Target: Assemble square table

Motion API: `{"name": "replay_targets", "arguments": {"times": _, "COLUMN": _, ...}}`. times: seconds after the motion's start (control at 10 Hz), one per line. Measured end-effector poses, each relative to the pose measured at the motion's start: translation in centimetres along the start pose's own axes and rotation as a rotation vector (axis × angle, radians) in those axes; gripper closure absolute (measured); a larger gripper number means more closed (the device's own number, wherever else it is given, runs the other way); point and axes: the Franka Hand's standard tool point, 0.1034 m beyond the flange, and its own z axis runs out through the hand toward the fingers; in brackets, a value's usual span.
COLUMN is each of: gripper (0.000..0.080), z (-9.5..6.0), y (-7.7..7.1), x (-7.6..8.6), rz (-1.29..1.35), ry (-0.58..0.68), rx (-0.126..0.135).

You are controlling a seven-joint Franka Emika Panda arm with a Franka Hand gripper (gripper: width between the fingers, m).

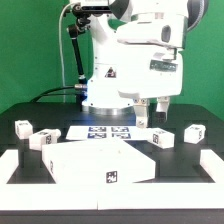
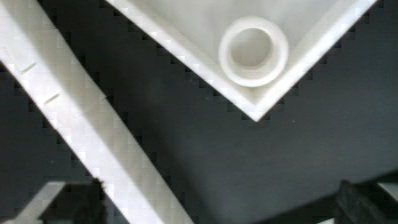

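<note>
The square table top lies flat at the front centre of the table. In the wrist view one corner of it shows its raised rim and a round socket. Four short white legs with tags lie loose: two at the exterior view's left and two at its right. My gripper hangs above the table in front of the right legs. In the wrist view it is open and empty, with its dark fingers far apart.
The marker board lies flat behind the table top, in front of the robot's base. A long low white rail borders the work area at the left, right and front. It crosses the wrist view as a diagonal white bar.
</note>
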Motion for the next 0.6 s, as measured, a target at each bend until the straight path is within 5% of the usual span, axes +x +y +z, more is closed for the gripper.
{"name": "replay_targets", "arguments": {"times": 0.6, "gripper": 0.015, "z": 0.04, "y": -0.02, "x": -0.01, "rz": 0.002, "ry": 0.0, "rx": 0.001}}
